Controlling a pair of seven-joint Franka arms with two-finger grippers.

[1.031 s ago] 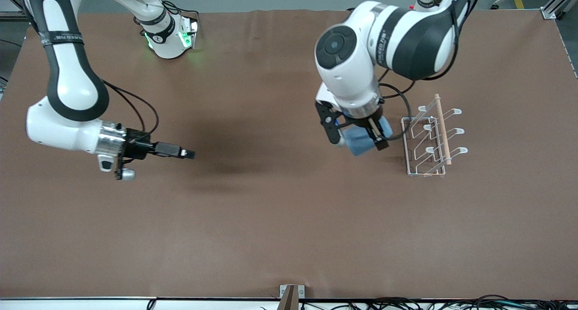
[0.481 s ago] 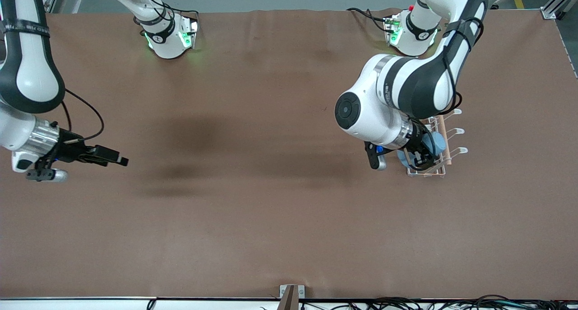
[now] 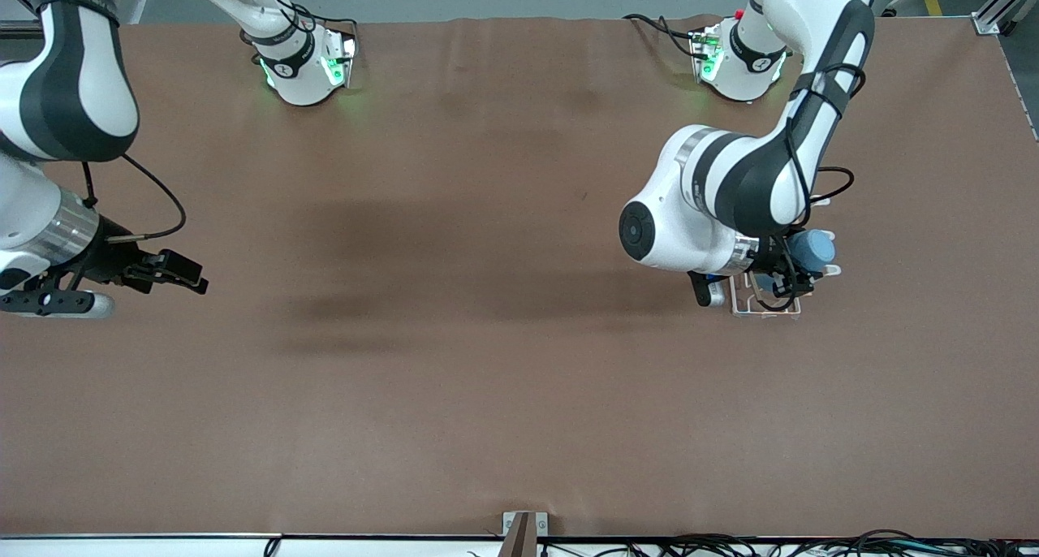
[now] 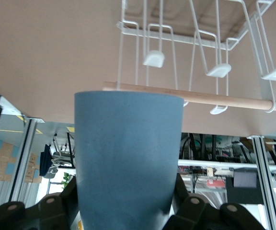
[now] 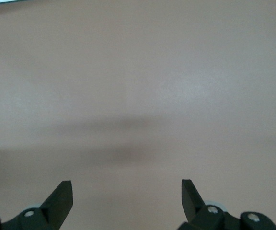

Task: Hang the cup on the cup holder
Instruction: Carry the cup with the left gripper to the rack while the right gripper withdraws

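The light-blue cup is held in my left gripper, shut on its sides, over the white wire cup holder. My left arm covers most of the holder in the front view. In the left wrist view the cup fills the space between the fingers, and its end reaches the holder's wooden rod, with the looped prongs past it. I cannot tell whether a prong touches the cup. My right gripper is open and empty, high over bare table at the right arm's end.
The brown table cover stretches wide and bare between the two arms. The arm bases stand at the table's edge farthest from the front camera. A small bracket sits at the edge nearest that camera.
My left arm has carried the cup from beside the holder to over it, turning the cup toward the prongs. My right arm has pulled back toward its end of the table.
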